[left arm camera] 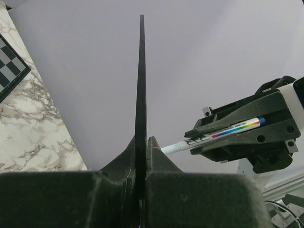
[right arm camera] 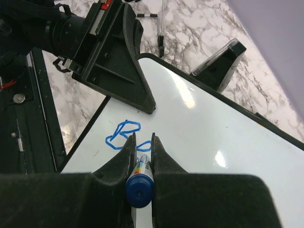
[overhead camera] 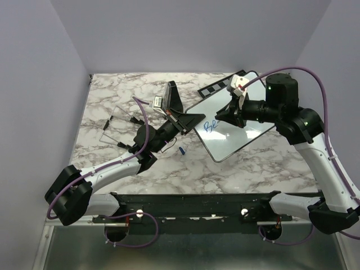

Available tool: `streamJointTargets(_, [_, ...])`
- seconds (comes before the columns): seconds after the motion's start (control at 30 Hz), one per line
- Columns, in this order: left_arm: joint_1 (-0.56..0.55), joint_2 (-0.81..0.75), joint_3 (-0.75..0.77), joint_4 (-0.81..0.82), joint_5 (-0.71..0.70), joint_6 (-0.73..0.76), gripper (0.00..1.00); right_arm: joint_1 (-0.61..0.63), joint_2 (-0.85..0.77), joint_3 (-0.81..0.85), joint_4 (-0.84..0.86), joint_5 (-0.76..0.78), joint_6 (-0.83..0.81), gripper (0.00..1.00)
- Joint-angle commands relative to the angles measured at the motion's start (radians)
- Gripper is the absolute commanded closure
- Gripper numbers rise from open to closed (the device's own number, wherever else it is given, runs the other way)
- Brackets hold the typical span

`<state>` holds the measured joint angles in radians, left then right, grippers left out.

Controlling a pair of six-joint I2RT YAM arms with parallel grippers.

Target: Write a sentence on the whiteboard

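Note:
The whiteboard [overhead camera: 242, 132] is held tilted above the right of the marble table. Blue marker strokes [overhead camera: 211, 126] near its left corner read about "Be"; the rest of the sentence is not there. In the right wrist view the strokes [right arm camera: 124, 133] sit just ahead of my fingers. My right gripper [overhead camera: 223, 116] [right arm camera: 143, 137] is shut on a white marker with a blue end [right arm camera: 139, 188], tip down at the board. My left gripper [overhead camera: 191, 119] [left arm camera: 144, 138] is shut on the board's thin black rim [left arm camera: 140, 85] at the left corner. The marker [left arm camera: 223, 132] also shows in the left wrist view.
A checkered chessboard [overhead camera: 220, 88] lies behind the whiteboard. A black block stands at the middle back. A small blue cap [overhead camera: 182, 151] lies on the marble near the left gripper. A thin wire frame [overhead camera: 112, 125] lies at the left.

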<state>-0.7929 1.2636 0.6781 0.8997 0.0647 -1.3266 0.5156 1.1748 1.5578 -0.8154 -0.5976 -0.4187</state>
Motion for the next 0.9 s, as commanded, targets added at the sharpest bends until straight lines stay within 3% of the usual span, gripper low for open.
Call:
streamJointTargets(0.0, [0.001,-0.026,0.026,0.171,-0.005,-0.049,1.0,-0.006,0.02,0.051,0.001,0.018,0.015,1.0])
streamJointTargets(0.53, [0.003,-0.024,0.02,0.185,0.001,-0.057,1.0,-0.017,0.023,0.045,0.039,0.147,0.029,0.99])
streamJointTargets(0.87, [0.003,-0.026,0.021,0.182,0.001,-0.056,1.0,-0.019,0.04,0.054,0.056,0.081,0.031,0.99])
